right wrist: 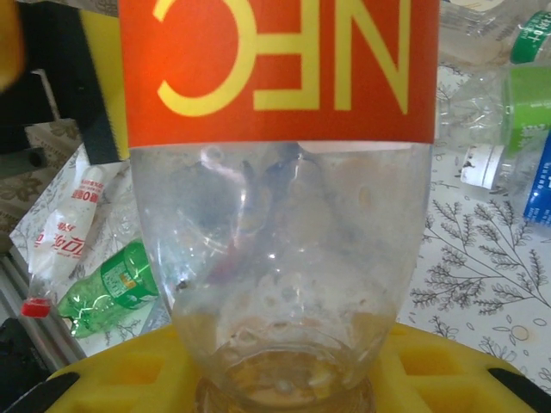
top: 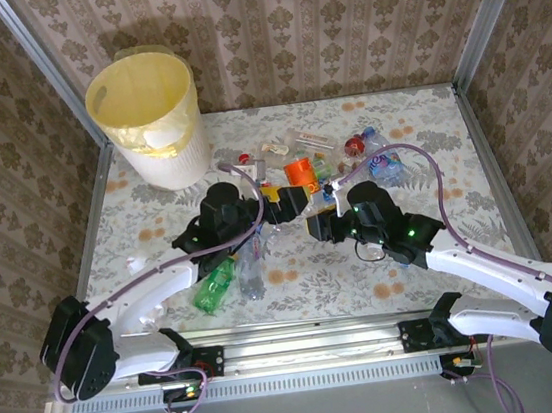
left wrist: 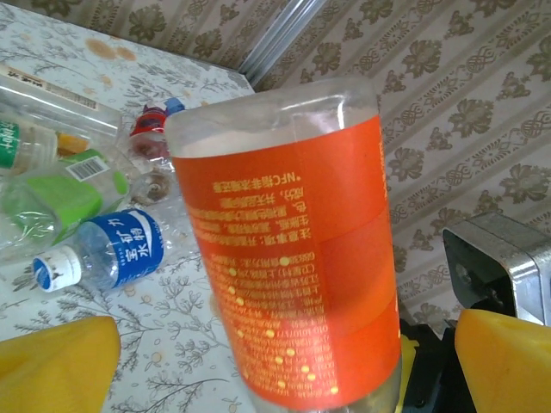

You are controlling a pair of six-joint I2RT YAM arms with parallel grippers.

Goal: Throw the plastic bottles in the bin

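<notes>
Nearest the arms, a green bottle (top: pixel 215 286) and a clear bottle (top: pixel 252 270) lie side by side on the table (top: pixel 316 287), untouched. Just beyond them, mid-table, the right gripper (right wrist: pixel 284 391) is clamped on the neck end of the orange-labelled bottle (top: pixel 300 173), its yellow pads (right wrist: pixel 430 366) pressed in at either side. The left gripper (left wrist: pixel 280 374) has its fingers (left wrist: pixel 52 366) spread wide, one on each side of the bottle's body and apart from it. It reads as a hand-over, and that is where it could slip. If the right lets go before the left closes, the bottle drops among the others. The label is also smooth and round, so an off-centre squeeze may pop it out sideways. The bottle itself looks empty save for a film on its clear wall. Behind it the other plastic bottles (top: pixel 350 152) lie heaped. Farthest off, at the far-left corner and well apart from both grippers, stands the bin (top: pixel 177 158). Its liner (top: pixel 136 133) is folded over a tall rim that a low carry could strike, and I cannot tell what lies inside.
</notes>
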